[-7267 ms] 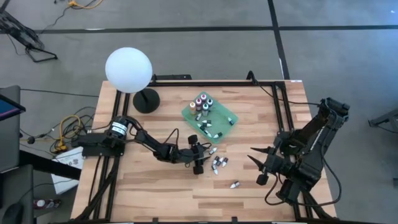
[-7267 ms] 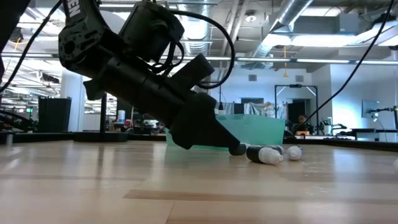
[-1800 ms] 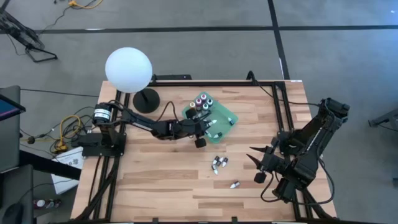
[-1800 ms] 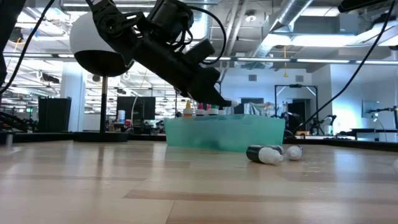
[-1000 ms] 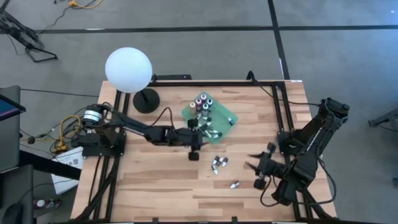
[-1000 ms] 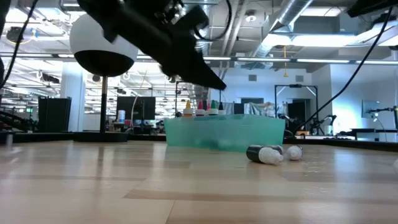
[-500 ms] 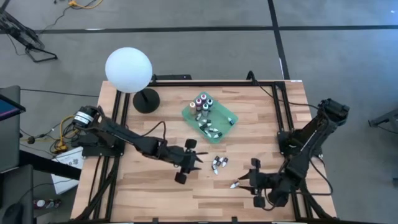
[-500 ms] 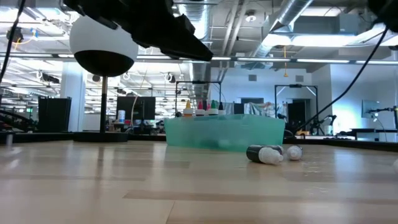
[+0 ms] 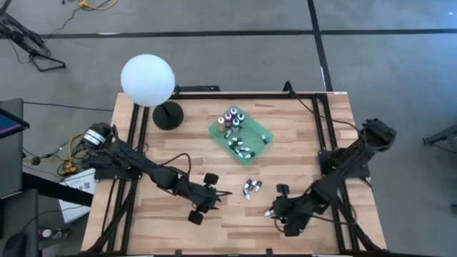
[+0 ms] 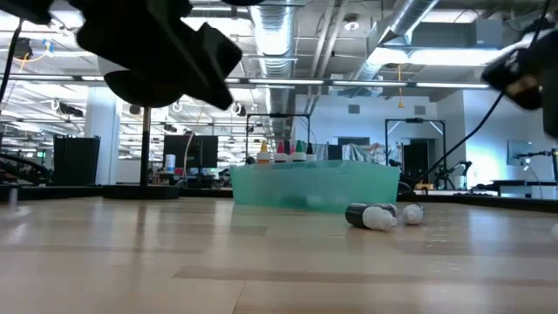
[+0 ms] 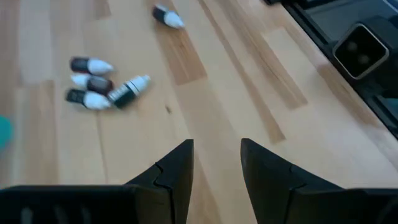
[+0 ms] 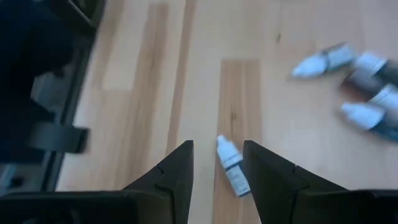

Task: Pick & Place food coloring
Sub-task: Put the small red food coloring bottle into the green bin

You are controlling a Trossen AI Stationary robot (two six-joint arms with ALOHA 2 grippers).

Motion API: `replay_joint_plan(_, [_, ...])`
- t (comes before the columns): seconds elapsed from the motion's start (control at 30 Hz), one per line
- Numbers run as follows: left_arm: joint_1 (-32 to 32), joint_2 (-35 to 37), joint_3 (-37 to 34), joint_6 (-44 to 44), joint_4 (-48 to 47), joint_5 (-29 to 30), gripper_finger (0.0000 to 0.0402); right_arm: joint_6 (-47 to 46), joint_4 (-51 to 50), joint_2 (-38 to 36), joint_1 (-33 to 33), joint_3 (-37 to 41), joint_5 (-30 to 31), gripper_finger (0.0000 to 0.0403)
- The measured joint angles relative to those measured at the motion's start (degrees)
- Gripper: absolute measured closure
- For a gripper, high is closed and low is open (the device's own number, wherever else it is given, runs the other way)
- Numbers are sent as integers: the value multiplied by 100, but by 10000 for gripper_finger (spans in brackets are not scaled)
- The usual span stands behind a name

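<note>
A wooden bench (image 9: pixel 171 221) seen from above. A green tray (image 9: pixel 260 130) near the middle holds most of the small food coloring bottles (image 9: pixel 232 118), some upright, some lying down. A small cluster of bottles (image 9: pixel 250 188) lies on the wood in front of the tray, and a single bottle (image 9: pixel 270 212) lies apart, nearer the right arm.

The left hand (image 9: pixel 218 196), empty with its fingers parted, has pulled back from the tray and now hovers low beside the cluster. The right hand (image 9: pixel 277 209), idle a moment ago, has swung in; its open fingers now hover above the single bottle, not yet around it. That bottle looks likely to be picked up next.
</note>
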State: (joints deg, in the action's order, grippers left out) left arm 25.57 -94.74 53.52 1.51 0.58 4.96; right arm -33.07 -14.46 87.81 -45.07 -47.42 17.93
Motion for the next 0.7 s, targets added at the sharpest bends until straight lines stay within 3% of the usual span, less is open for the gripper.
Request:
replay_joint_plan(0.37, [215, -2, -4, 231, -404, -78, 274, 21, -649, 610, 439, -532, -1251, 272])
replay_joint_plan(0.7, [213, -4, -4, 266, -484, -121, 274, 250, -994, 922, 472, -662, -1326, 272])
